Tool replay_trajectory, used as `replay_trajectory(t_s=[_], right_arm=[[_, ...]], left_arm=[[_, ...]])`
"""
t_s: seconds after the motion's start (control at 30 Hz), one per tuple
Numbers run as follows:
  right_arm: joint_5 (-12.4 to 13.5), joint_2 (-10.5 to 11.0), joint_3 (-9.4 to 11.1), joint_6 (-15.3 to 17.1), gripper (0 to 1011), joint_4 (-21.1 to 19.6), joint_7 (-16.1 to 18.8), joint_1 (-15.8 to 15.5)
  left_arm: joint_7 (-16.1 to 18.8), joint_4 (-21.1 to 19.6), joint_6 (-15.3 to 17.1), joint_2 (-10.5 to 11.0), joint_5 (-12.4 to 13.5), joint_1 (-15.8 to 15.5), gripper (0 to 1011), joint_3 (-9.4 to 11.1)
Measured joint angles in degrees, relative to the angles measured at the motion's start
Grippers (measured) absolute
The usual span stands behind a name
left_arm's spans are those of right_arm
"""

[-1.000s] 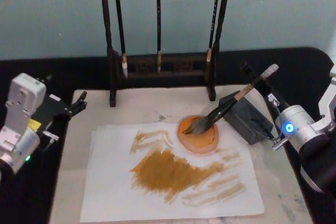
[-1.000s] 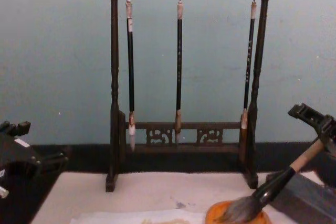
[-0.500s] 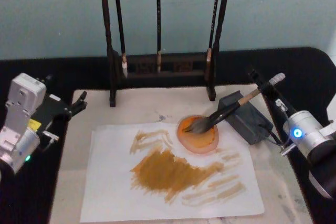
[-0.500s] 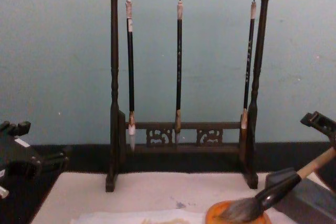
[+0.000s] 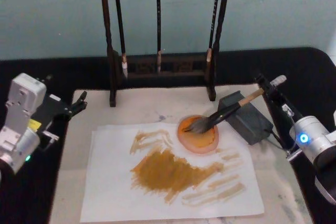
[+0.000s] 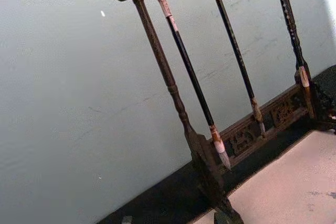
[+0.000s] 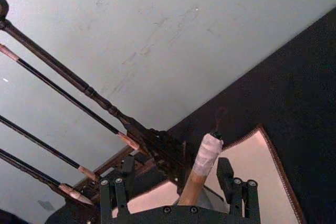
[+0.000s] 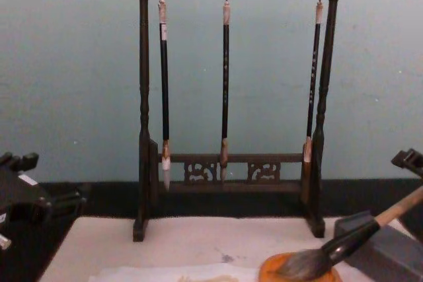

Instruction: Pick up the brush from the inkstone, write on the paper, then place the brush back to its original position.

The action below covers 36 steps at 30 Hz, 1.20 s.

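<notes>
Brush (image 5: 223, 115) rests across inkstone (image 5: 245, 117), hairs in the dish (image 5: 198, 135); my right pincer (image 7: 179, 190), jaws spread around its handle, grips nothing.

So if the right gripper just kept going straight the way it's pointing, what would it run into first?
Probably the brush itself: the right gripper points about level, back and to the left, across its taped handle end, which stands between the open fingers. Past that, the hanging-brush stand seems next, though depth is unclear.

A dark carved wooden brush stand (image 8: 228, 97) rises at the back of the black counter (image 5: 157, 66), with three thin dark brushes (image 8: 225, 84) hanging from it (pale tips down). A beige mat (image 5: 142, 106) lies before it, backed by a pale teal wall (image 8: 73, 70).
</notes>
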Motion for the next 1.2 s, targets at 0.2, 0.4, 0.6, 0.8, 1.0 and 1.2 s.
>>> replay_trajectory(t_s=[0.2, 0.4, 0.6, 0.8, 1.0, 1.2], right_arm=[[0.8, 1.1, -0.1, 0.3, 1000, -2.1, -1.2, -1.5], [1.7, 2.6, 0.1, 0.3, 1000, -5.7, -2.8, -4.3], [1.6, 4.2, 0.5, -0.6, 1000, -9.3, -4.4, -7.2], [-0.8, 5.9, 1.4, -2.5, 1000, -13.2, -6.2, -10.4], [-5.0, 6.9, 1.9, -4.4, 1000, -15.4, -6.7, -11.6], [-12.3, 7.6, 0.6, -7.2, 1000, -16.4, -6.5, -11.2]], left_arm=[[0.0, 0.0, 0.0, 0.0, 0.0, 0.0, 1010, 0.0], [0.0, 0.0, 0.0, 0.0, 0.0, 0.0, 1010, 0.0], [0.0, 0.0, 0.0, 0.0, 0.0, 0.0, 1009, 0.0], [0.0, 0.0, 0.0, 0.0, 0.0, 0.0, 1010, 0.0], [0.0, 0.0, 0.0, 0.0, 0.0, 0.0, 1010, 0.0], [0.0, 0.0, 0.0, 0.0, 0.0, 0.0, 1010, 0.0]])
